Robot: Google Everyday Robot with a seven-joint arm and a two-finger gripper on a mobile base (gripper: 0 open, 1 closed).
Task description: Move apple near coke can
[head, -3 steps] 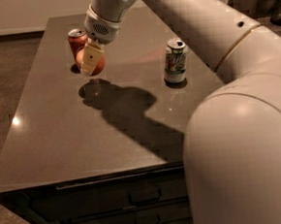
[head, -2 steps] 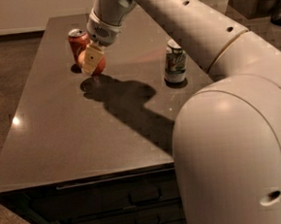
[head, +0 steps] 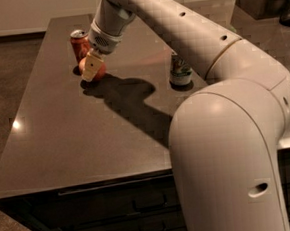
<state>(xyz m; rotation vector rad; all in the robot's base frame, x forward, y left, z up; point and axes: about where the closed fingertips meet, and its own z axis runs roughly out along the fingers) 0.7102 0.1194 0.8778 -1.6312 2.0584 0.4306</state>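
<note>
The red coke can (head: 79, 44) stands upright at the far left of the dark table (head: 76, 138). The red-orange apple (head: 101, 71) is just in front and to the right of the can, low at the table surface, with its shadow right beside it. My gripper (head: 91, 71) reaches down from the long white arm and is opening at the apple; one pale fingertip (head: 92, 66) crosses the apple's front. The apple and the can are very close, and I cannot tell if they touch.
A white-and-green soda can (head: 180, 70) stands upright at the middle right of the table. My arm's big white elbow (head: 227, 146) blocks the right front of the view. A dark container (head: 264, 0) sits on a counter at the back right. Drawers (head: 142, 208) are below the table's front edge.
My gripper has come down with the apple, from a little above the table to the surface beside the coke can. Both cans have stayed where they were.
</note>
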